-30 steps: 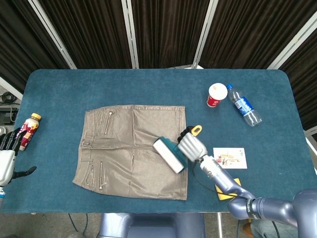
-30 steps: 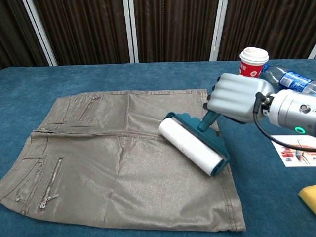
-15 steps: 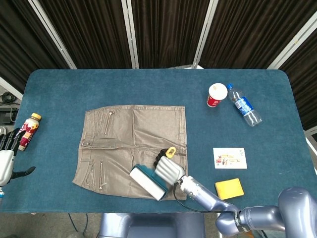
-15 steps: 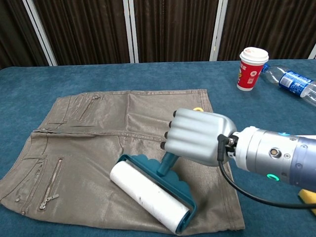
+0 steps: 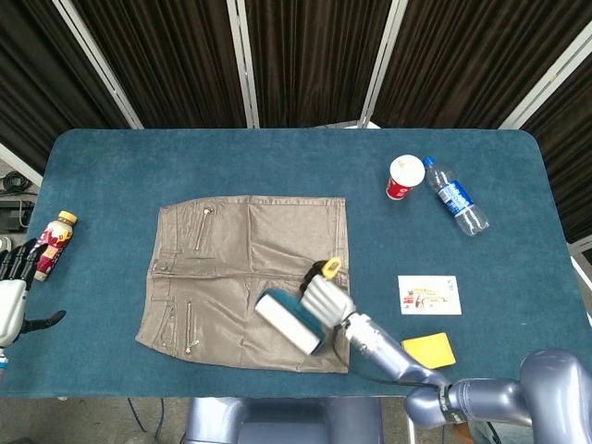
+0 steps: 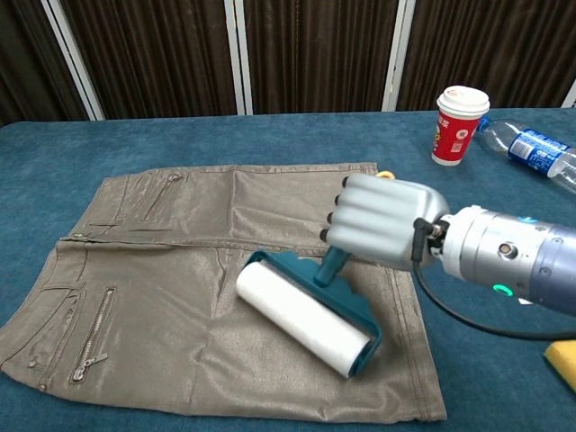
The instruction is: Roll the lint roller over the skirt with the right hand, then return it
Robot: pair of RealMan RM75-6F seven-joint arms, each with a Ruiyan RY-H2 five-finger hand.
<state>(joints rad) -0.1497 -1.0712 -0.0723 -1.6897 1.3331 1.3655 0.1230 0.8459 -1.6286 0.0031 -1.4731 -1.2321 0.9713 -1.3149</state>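
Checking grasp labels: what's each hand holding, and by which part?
Right hand grips the lint roller by its handle; left hand holds nothing.

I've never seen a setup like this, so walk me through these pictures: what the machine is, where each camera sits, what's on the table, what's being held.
This is a two-armed robot with human-like hands, steered remotely by a person. Both pictures come from its own cameras: the head view looks down from above, the chest view looks across the table from lower down.

On the blue table lies a flat skirt. The right hand grips the handle of a lint roller, whose white roll rests on the skirt. The left hand sits at the table's edge, holding nothing, beside a small bottle.

Also there: a paper cup, a water bottle lying down, a card and a yellow sponge.
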